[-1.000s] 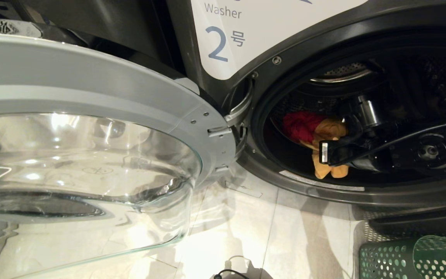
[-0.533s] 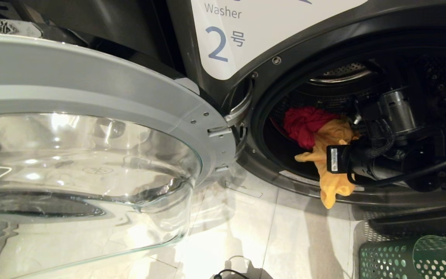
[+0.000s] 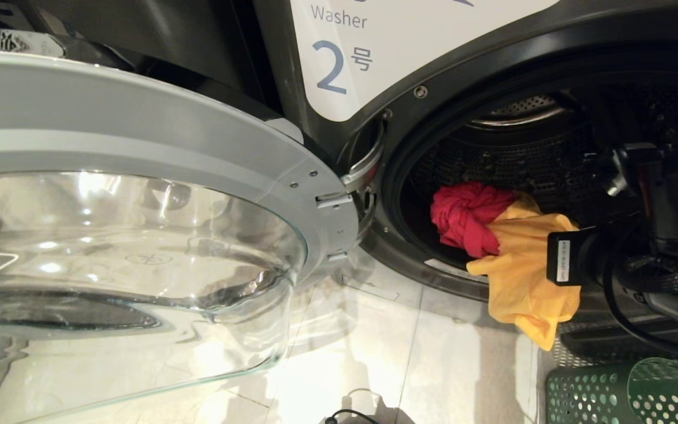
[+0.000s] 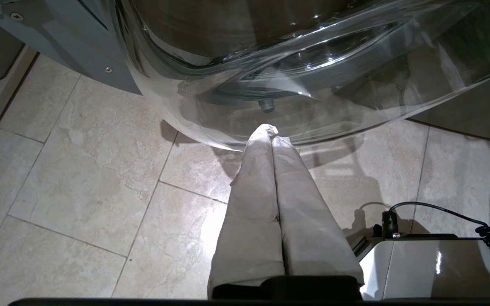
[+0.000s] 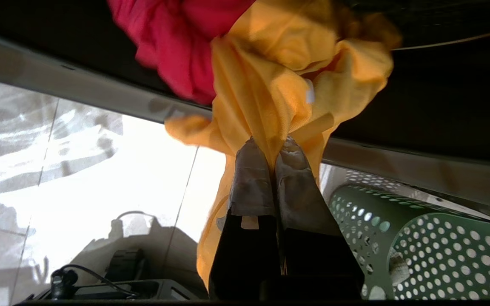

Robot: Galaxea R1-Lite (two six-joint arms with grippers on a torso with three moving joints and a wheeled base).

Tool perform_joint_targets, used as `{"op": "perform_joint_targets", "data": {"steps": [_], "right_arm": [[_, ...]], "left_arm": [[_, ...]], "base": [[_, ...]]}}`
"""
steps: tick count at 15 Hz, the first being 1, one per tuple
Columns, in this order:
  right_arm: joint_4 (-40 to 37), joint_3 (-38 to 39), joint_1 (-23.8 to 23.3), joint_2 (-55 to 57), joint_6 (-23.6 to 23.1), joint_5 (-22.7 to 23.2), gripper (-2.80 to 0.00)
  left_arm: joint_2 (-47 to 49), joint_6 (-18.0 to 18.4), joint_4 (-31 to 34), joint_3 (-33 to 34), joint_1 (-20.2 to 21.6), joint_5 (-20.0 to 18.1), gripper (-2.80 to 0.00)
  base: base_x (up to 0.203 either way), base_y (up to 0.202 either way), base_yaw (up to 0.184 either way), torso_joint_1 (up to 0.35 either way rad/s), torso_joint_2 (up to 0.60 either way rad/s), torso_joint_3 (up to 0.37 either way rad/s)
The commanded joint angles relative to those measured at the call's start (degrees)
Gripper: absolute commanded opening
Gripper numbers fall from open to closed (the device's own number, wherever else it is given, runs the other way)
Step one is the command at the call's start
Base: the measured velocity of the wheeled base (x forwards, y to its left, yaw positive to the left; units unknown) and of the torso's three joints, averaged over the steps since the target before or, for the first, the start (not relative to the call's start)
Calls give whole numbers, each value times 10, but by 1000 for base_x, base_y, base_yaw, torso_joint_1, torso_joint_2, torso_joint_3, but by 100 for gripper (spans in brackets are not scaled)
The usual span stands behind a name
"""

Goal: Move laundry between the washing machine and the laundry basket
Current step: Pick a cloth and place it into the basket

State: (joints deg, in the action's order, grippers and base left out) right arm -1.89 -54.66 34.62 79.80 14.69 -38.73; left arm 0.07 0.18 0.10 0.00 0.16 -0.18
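The washing machine [image 3: 339, 59] marked "2" stands with its round door [image 3: 139, 153] swung open to the left. My right gripper [image 5: 272, 148] is shut on the yellow-orange garment [image 3: 521, 277], which hangs out over the drum's lower rim. A magenta-red garment [image 3: 468, 215] lies bunched at the drum mouth, touching the yellow one. The right arm [image 3: 621, 259] reaches in from the right, and its fingertips are hidden there. The green laundry basket [image 3: 627, 391] stands below the arm on the floor. My left gripper [image 4: 272, 134] is shut on nothing, low beneath the door's glass bowl.
The door's glass bowl [image 3: 127, 259] bulges over the pale tiled floor [image 3: 433, 365] at the left. A black cable and part of my base [image 3: 351, 415] show at the bottom edge. The perforated drum wall [image 3: 509, 159] is dark behind the clothes.
My right arm has drawn back out of the drum, down and to the right, pulling the yellow-orange garment over the rim. The red garment has shifted forward with it.
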Motion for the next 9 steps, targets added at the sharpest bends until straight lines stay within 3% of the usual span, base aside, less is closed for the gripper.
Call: {"op": "perform_joint_targets", "data": {"steps": [1,6,9], "right_arm": [[-3,19,4,-46,0,-19,-280],[-17,-2,6,-86,-53,-32,-280],[-24,-30,6,-87,-61,-30,-280]], "left_arm": [[0,0,0,0,0,0,-280],[0,1,0,0,0,0,-280],[0,0,0,0,0,0,-280]], "base": [[0,0,0,0,0,0],[0,0,0,0,0,0],[0,0,0,0,0,0]]}}
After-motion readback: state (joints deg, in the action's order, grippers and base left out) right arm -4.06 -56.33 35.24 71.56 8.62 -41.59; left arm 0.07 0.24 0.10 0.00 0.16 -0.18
